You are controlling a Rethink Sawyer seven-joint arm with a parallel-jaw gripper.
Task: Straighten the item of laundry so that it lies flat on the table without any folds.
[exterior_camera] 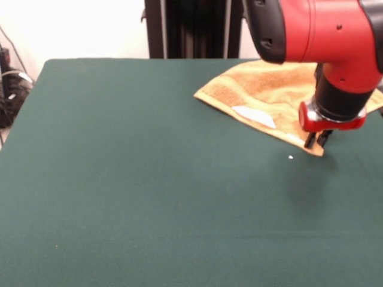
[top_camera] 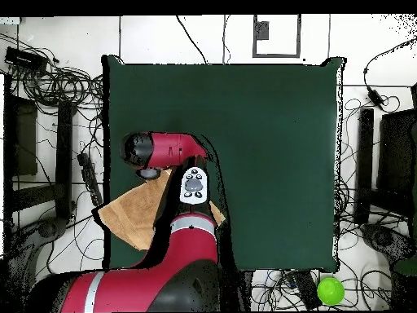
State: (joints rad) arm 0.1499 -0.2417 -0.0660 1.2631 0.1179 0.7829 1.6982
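We see the towel lying on the green table, pushed to one edge of it and close to the robot's pedestal; in the front view it sits at the table's far right part, and in the overhead view the towel overhangs the table's side edge, one corner sticking out past it. The towel is not flat: it is bunched, with a fold running across the top and a layer doubled over. A white label shows on the towel's near hem in the front view. The gripper is right at the towel's nearest corner, tips down on or just above the cloth there; the two dark fingertips look close together, but we cannot tell whether they pinch the corner or just touch it. The red arm comes over the towel and hides much of it; in the overhead view the arm covers the towel's middle and far side. A small white speck lies on the table just beside the towel's near corner. In the overhead view a green ball sits off the table, well apart from the towel.
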